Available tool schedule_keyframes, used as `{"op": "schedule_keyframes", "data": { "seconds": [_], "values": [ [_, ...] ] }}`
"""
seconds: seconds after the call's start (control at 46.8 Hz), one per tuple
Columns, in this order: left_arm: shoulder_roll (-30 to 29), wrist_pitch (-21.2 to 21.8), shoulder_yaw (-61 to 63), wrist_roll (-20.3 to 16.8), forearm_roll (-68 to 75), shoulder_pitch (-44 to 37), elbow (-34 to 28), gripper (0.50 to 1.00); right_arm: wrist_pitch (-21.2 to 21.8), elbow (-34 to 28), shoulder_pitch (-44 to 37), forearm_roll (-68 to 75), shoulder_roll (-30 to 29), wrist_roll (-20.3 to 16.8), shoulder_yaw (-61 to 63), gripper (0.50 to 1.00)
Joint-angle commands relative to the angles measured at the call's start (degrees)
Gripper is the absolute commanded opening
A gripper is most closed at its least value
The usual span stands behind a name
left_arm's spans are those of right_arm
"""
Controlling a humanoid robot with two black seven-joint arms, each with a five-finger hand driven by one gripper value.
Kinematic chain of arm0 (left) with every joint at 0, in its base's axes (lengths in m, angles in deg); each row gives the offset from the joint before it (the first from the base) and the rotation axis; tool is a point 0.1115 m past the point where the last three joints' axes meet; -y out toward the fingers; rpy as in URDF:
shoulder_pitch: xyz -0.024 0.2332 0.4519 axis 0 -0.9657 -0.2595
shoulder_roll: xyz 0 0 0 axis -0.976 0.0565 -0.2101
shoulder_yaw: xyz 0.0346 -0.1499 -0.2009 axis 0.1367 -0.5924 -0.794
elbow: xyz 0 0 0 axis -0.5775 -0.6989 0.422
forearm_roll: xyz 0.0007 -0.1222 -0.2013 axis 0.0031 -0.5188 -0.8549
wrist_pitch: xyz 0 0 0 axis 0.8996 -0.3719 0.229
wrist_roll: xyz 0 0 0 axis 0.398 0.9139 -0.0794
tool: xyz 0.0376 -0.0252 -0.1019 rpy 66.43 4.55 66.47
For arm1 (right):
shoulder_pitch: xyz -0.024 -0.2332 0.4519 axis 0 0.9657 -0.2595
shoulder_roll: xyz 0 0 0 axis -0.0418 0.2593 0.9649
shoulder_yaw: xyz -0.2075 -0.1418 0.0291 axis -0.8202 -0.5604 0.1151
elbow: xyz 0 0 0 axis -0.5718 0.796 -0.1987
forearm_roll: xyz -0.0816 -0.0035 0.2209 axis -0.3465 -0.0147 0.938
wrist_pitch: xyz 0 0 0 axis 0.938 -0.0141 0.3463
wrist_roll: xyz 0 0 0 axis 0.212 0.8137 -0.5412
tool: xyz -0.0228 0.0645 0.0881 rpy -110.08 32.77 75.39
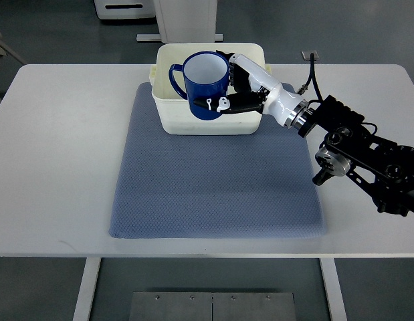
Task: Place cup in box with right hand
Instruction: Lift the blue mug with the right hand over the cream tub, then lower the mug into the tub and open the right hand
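Blue cup (205, 85) with white inside, held upright over the cream box (168, 119), partly within its rim and overlapping the near wall; handle pointed to the picture's left, open mouth facing up. Right hand (245, 85) pressed against the cup's right side, fingers (228, 103) curled around the body, gripping it; thumb side toward the near wall of the box, other fingers behind the cup, partly hidden. Wrist white, then black forearm stretched back to the right and toward the near side, coming in from the picture's right edge, low over the desk (53, 167). Box set at the far edge of a blue-grey mat (213, 187), mat laid flat on the white desk. Whether the cup touched the box floor could not be told
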State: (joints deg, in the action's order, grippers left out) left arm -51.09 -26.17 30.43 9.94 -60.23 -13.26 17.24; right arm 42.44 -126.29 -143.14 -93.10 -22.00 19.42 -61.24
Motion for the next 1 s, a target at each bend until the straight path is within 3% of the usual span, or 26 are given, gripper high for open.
{"op": "schedule_keyframes", "data": {
  "seconds": [0.0,0.62,0.984],
  "values": [
    [0.00,-0.01,0.00,0.00,0.00,-0.01,0.00,1.000,-0.96,1.09,-1.85,1.33,-0.25,-1.07,-0.19,0.500],
    [0.00,-0.01,0.00,0.00,0.00,-0.01,0.00,1.000,-4.39,18.75,-8.98,2.21,-12.73,-6.25,-0.37,0.500],
    [0.00,-0.01,0.00,0.00,0.00,-0.01,0.00,1.000,-6.59,26.49,-9.33,2.21,-12.82,-6.34,-0.80,0.500]
  ]
}}
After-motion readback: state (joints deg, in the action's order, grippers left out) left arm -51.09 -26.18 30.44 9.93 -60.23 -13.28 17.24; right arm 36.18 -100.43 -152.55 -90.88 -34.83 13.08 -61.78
